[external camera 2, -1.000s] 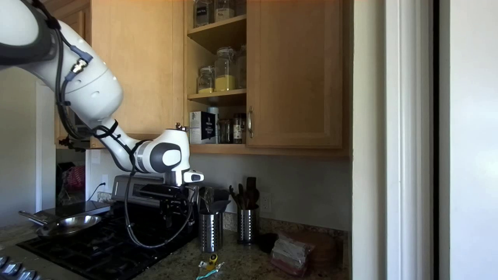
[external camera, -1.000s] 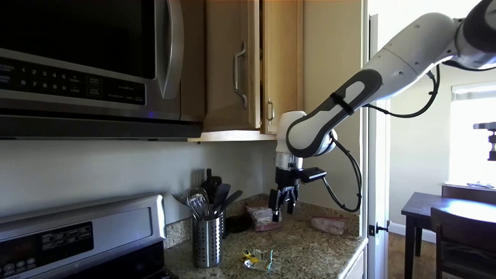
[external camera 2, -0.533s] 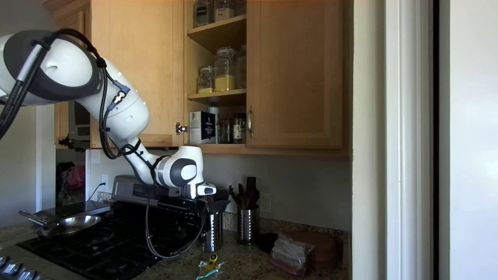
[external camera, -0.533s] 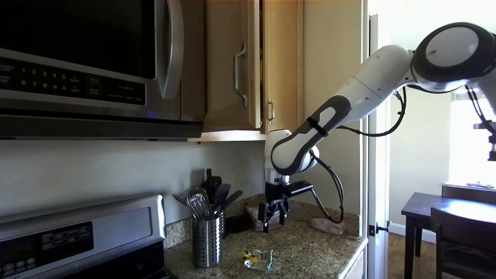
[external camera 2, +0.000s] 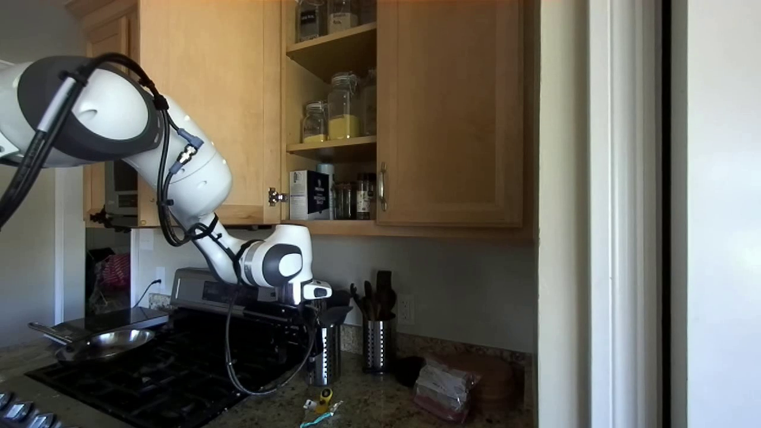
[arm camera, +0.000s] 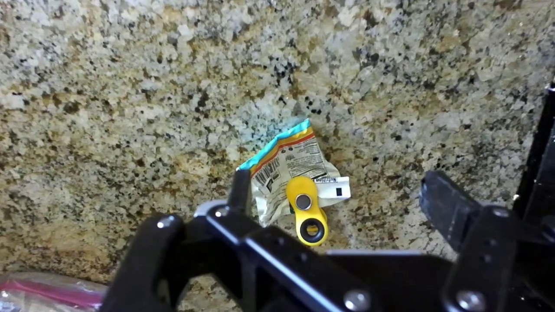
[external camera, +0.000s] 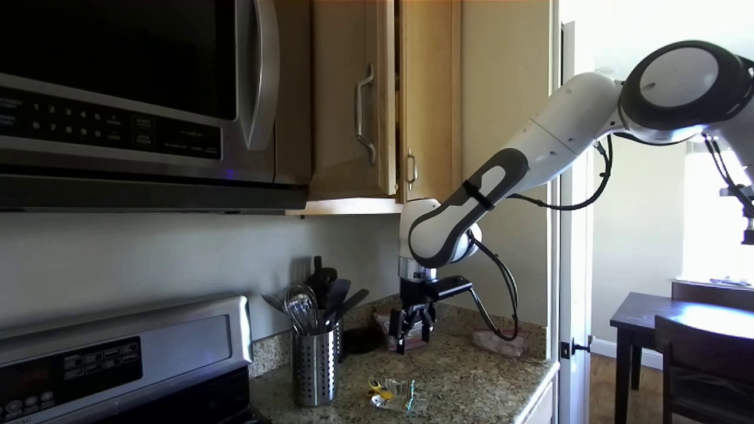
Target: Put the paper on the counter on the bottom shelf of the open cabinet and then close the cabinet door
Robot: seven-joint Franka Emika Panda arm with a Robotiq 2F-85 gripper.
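The paper [external camera: 402, 400] is a small crumpled pale printed wrapper with a teal edge. It lies on the speckled granite counter [external camera: 459, 377], and a yellow fidget piece [arm camera: 302, 190] rests on it in the wrist view. My gripper [external camera: 413, 343] points down, open and empty, above the counter. In the wrist view the gripper [arm camera: 336, 175] has the paper [arm camera: 303, 160] between its fingers, nearer the left one. In an exterior view the honey-wood cabinet [external camera 2: 455, 113] stands open; its cabinet door [external camera 2: 211, 107] is swung out left. The bottom shelf [external camera 2: 327, 226] holds a box and jars.
Steel utensil cups [external camera: 316, 371] [external camera 2: 379, 345] stand by the stove [external camera 2: 160, 368]. Plastic bags [external camera: 498, 343] [external camera 2: 443, 389] lie on the counter near the walls. A microwave [external camera: 141, 82] hangs left of the cabinet. A pan [external camera 2: 107, 345] sits on the stove.
The arm and gripper have moved down and to the left in an exterior view, mostly in the first half second. The gripper stays open. The paper and cabinet door have not moved.
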